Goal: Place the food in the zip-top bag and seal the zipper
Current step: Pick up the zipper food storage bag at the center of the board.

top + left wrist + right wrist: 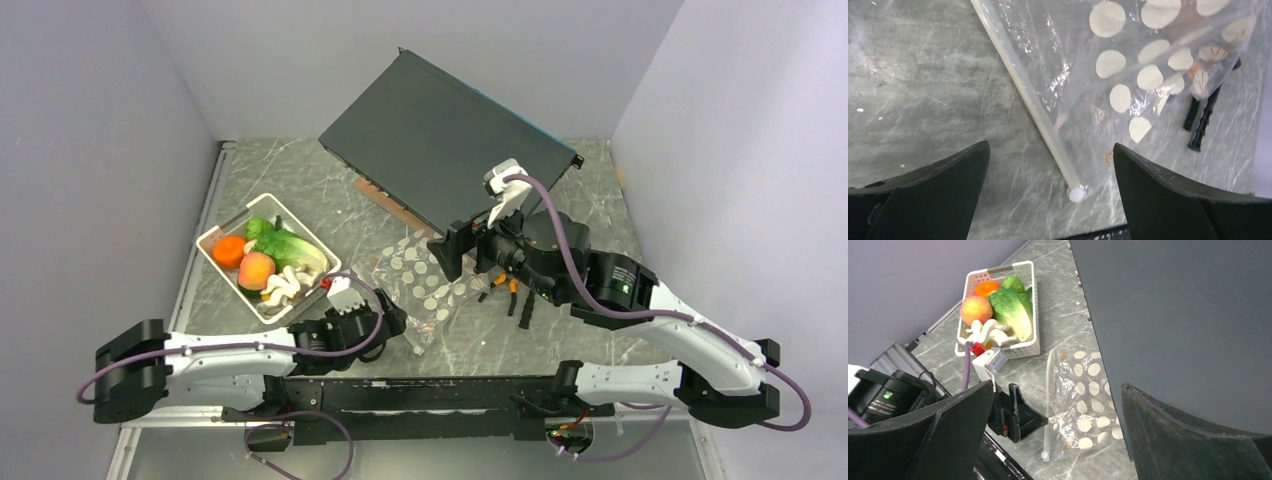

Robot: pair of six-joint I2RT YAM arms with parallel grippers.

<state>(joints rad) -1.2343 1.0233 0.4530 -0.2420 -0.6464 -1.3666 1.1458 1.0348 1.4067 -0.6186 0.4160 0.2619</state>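
The clear dotted zip-top bag (425, 290) lies flat on the marble table between the arms. Its whitish zipper (1023, 85) runs diagonally, and its near end (1076, 194) lies between my left fingers. My left gripper (1050, 147) is open low over that bag corner (405, 332), straddling the zipper. My right gripper (1057, 387) is open and empty, held above the bag's far side (462, 258). The food sits in the white basket (205, 240): lettuce (290, 248), an orange (228, 250), a peach-coloured fruit (256, 270), mushrooms (283, 288) and a green fruit (258, 227).
A large dark flat panel (440, 140) leans at the back, over the table's middle. Small black sticks with orange bits (515, 295) lie by the bag's right edge. Grey walls close in the left, right and back.
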